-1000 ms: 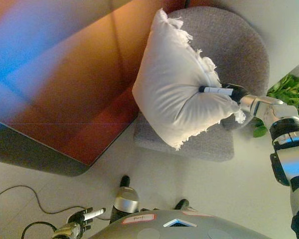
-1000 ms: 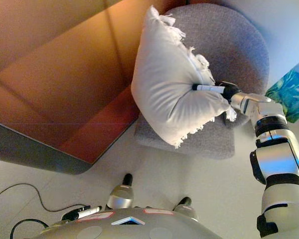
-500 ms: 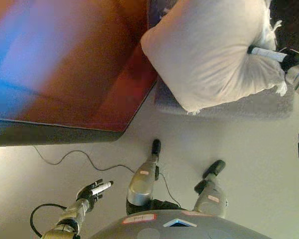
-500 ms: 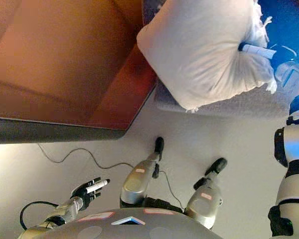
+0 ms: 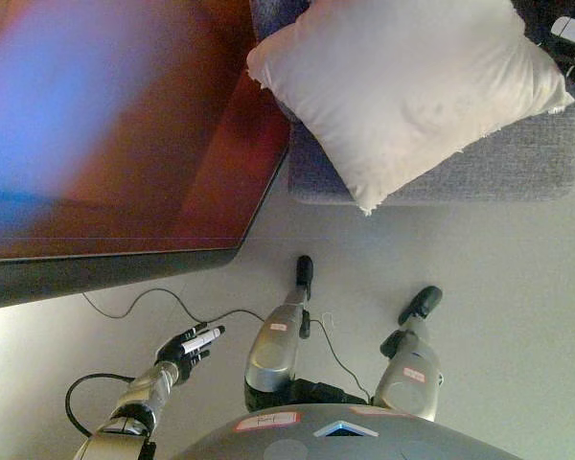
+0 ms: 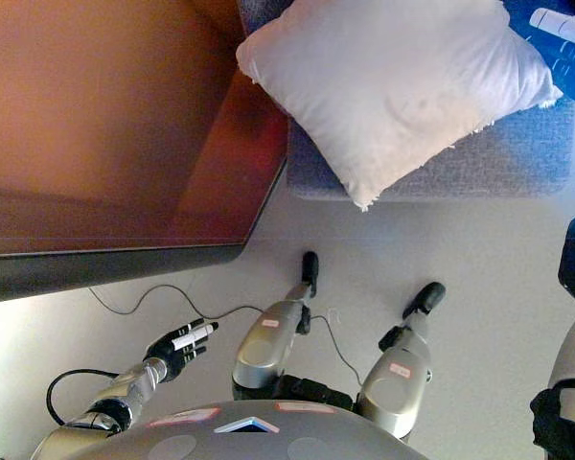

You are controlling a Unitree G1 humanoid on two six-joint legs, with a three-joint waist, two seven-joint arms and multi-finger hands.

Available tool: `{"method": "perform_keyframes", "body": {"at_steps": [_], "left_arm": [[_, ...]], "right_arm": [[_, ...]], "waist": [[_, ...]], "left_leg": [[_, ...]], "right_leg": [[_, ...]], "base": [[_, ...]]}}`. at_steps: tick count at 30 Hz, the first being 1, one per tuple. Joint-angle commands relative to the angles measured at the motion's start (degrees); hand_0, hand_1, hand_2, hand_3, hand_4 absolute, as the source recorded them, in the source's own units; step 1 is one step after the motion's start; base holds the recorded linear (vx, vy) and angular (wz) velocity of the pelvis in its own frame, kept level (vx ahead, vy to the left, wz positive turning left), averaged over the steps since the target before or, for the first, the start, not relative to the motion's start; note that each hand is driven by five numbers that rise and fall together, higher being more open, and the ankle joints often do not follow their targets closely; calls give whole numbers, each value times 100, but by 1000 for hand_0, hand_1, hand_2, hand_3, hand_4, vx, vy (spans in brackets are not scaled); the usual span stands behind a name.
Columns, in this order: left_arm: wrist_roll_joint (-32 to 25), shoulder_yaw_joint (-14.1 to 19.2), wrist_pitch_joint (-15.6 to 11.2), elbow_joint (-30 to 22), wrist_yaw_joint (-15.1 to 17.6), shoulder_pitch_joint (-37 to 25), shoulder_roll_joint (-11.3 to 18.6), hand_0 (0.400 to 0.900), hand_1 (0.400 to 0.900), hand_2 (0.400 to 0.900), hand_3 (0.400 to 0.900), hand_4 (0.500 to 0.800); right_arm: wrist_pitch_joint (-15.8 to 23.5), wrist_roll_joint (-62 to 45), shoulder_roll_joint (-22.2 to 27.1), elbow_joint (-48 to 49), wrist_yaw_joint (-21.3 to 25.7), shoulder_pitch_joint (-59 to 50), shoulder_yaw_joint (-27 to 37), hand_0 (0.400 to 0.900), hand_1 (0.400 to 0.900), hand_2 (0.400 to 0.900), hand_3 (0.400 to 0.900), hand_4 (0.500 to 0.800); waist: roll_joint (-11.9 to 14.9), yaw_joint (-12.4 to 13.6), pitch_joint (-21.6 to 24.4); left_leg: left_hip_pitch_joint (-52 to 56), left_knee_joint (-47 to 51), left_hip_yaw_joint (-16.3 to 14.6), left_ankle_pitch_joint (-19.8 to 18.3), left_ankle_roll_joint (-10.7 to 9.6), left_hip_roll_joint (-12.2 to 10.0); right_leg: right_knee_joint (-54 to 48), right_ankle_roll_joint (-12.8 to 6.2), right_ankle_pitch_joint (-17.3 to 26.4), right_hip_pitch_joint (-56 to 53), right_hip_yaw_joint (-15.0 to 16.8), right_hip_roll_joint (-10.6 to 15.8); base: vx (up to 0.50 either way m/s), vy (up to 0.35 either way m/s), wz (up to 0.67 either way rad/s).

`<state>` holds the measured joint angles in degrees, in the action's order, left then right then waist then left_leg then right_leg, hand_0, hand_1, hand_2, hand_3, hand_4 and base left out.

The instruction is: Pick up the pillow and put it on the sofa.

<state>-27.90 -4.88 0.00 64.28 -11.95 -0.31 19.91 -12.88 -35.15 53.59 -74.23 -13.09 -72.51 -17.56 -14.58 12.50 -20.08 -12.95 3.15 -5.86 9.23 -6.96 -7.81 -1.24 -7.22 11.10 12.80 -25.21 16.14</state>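
Note:
The white pillow [image 5: 407,91] lies flat on the grey sofa seat [image 5: 517,172], with one corner hanging over the seat's front edge. My right hand [image 5: 573,46] shows at the upper right edge, just off the pillow's right corner, with its fingers straight and nothing in it; it also shows in the right eye view [image 6: 558,34]. My left hand [image 5: 194,345] hangs low at the lower left over the floor, open and empty.
A large brown table [image 5: 115,125] with a dark edge fills the left side and stands close against the sofa's left side. Pale floor [image 5: 498,249] lies in front of the sofa.
My right hand has let go of the pillow and drawn off to its right. The pillow has settled flat on the seat. The camera has tilted, so the whole picture has shifted.

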Motion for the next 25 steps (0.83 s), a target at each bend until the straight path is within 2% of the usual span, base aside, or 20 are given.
{"method": "perform_keyframes", "body": {"at_steps": [1, 9, 13, 17, 18, 20, 22, 25], "left_arm": [[-230, -549, 48, 315, 12, 106, 505, 900, 900, 900, 900, 800], [4, -554, -24, 366, 99, 122, 624, 900, 900, 900, 900, 800], [177, -536, 48, 409, 156, 119, 690, 900, 900, 900, 900, 800], [393, -433, -28, 604, 232, 146, 717, 900, 900, 900, 900, 800], [505, -356, -4, 681, 270, 155, 698, 900, 900, 900, 900, 800], [570, -337, 18, 712, 309, 169, 724, 900, 900, 900, 900, 800], [746, -126, 45, 913, 385, 192, 717, 900, 900, 900, 900, 800], [854, 100, -48, 1036, 359, 201, 721, 900, 900, 900, 900, 800]], "right_arm": [[422, 127, 455, 184, -24, -920, -391, 900, 900, 900, 900, 800], [131, 287, 785, 139, 145, -656, -465, 900, 900, 900, 900, 800], [-75, 184, 984, 130, -1, -383, -380, 900, 900, 900, 900, 800], [-212, 164, 1080, 188, -338, 338, -16, 900, 900, 900, 900, 800], [-305, 206, 1026, 241, -566, 886, 207, 900, 900, 900, 900, 800], [-314, 227, 980, 333, -654, 1347, 456, 900, 900, 900, 900, 800], [-296, 160, 701, 441, -849, 2702, 1092, 900, 900, 900, 900, 800], [-94, 52, 141, 648, -829, 4087, 1767, 900, 900, 900, 900, 800]], "waist": [[18, 36, 250], [345, -15, 494], [557, -89, 702], [807, -210, 915], [917, -289, 1029], [998, -309, 1095], [1143, -474, 1336], [1260, -628, 1519]], "left_leg": [[-164, 135, 83, 76, -136, 105], [246, 131, -9, -9, -191, -19], [518, 122, -88, -65, -212, -82], [756, 101, -191, -125, -223, -155], [866, 94, -230, -161, -221, -180], [937, 94, -250, -181, -218, -190], [1229, 109, -332, -270, -209, -241], [1429, 164, -413, -326, -203, -284]], "right_leg": [[1302, -59, -1241, 155, 115, 194], [1024, -53, -1177, -421, -10, 68], [816, -72, -1104, -763, -22, 4], [572, -112, -999, -1068, 43, -48], [451, -126, -946, -1200, 75, -76], [373, -135, -907, -1280, 96, -91], [129, -169, -795, -1532, 173, -148], [-117, -194, -673, -1687, 257, -213]], "base": [[0, 0, 0], [47, -87, -3], [104, -85, -9], [88, -82, -12], [97, -81, -15], [96, -56, -15], [149, -35, -21], [53, -13, -12]]}}
